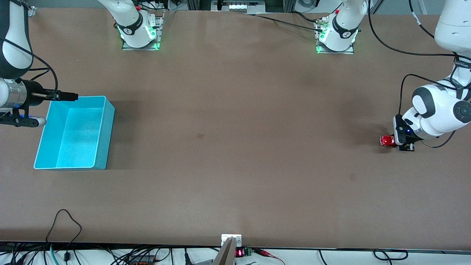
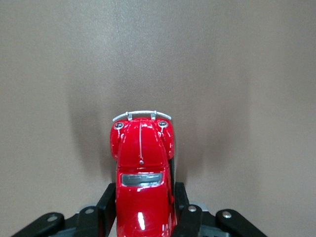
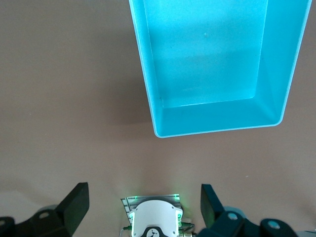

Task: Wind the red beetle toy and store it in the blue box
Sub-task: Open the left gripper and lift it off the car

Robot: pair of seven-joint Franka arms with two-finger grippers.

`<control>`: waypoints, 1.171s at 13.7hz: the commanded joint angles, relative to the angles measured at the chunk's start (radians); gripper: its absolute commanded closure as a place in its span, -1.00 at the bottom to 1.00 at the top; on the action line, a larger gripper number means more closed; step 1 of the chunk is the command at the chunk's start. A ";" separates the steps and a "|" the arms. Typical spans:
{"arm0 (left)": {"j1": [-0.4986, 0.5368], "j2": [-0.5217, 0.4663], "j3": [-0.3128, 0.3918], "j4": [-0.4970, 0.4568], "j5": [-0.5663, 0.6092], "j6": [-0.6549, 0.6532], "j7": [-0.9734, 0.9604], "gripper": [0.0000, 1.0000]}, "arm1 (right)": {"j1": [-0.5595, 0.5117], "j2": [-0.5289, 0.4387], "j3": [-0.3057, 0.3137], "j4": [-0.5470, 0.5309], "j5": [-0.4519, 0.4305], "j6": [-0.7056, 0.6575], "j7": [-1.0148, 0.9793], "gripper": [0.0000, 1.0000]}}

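The red beetle toy [image 1: 387, 141] stands on the table at the left arm's end. My left gripper [image 1: 394, 141] is low on the table, opening around the toy. In the left wrist view the black fingers [image 2: 107, 197] are at both sides of the red beetle toy [image 2: 142, 165], whose nose points away from the hand. The blue box [image 1: 103, 136] sits at the right arm's end and holds nothing. My right gripper [image 1: 71, 96] hangs open over the box's edge that lies farther from the front camera. The right wrist view shows the blue box [image 3: 276, 74] and the right gripper [image 3: 143, 205] with nothing between its fingers.
The right arm's base [image 1: 138, 31] and the left arm's base [image 1: 338, 35] stand along the table's edge farthest from the front camera. Cables [image 1: 62, 221] lie by the edge nearest it. Bare brown table [image 1: 235, 136] stretches between the toy and the box.
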 commanded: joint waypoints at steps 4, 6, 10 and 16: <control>0.002 -0.153 -0.122 0.172 0.004 -0.408 0.023 -1.00 | -0.007 0.001 0.005 0.011 0.000 -0.014 -0.012 -1.00; 0.002 -0.179 -0.159 0.237 -0.004 -0.535 0.020 -1.00 | -0.007 0.001 0.005 0.011 0.000 -0.014 -0.012 -1.00; -0.032 -0.187 -0.192 0.271 -0.032 -0.571 -0.106 -1.00 | -0.005 0.001 0.005 0.012 0.000 -0.014 -0.018 -1.00; -0.123 -0.224 -0.192 0.271 -0.089 -0.562 -0.538 -1.00 | -0.005 0.001 0.005 0.012 0.000 -0.014 -0.021 -1.00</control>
